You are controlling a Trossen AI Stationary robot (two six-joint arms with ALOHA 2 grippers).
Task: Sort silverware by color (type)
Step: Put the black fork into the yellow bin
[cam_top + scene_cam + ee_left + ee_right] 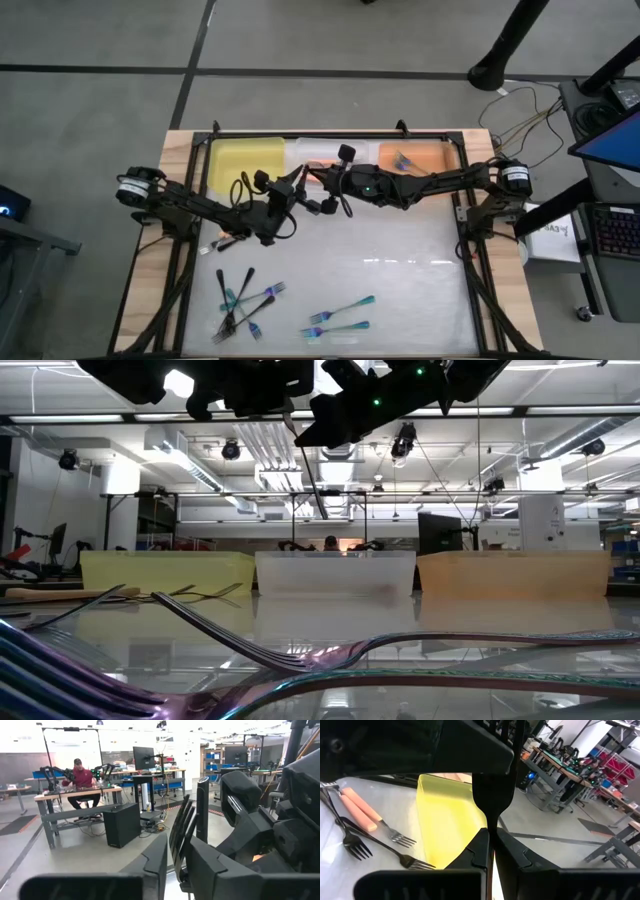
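Note:
My left gripper (pixel 298 188) and right gripper (pixel 322 180) meet tip to tip high above the table's middle, in front of the bins, both shut on one black fork (pixel 308 470). In the low view the fork hangs slanting below them. Loose forks lie on the table: black and teal ones (pixel 245 300) near the left front corner, two teal ones (pixel 340 318) at the front, and orange and black ones (pixel 225 240) at the left, also showing as orange forks (pixel 360 810) in the right wrist view. My left gripper (pixel 177 870) pinches the black fork between its two fingers; the tines (pixel 182 820) stand out beyond the fingertips. The fork is lifted clear of the table. My right gripper (pixel 492 845) pinches the fork's black handle (pixel 492 800) between its two fingers. The head runs on from the fingertips toward the left gripper.
Three bins stand along the far edge: yellow (pixel 245 160), clear (pixel 315 150) and orange (pixel 440 158); the orange one holds a teal fork (pixel 405 160). A black frame (pixel 470 230) edges the table. A person sits at a desk in the room beyond (pixel 80 777).

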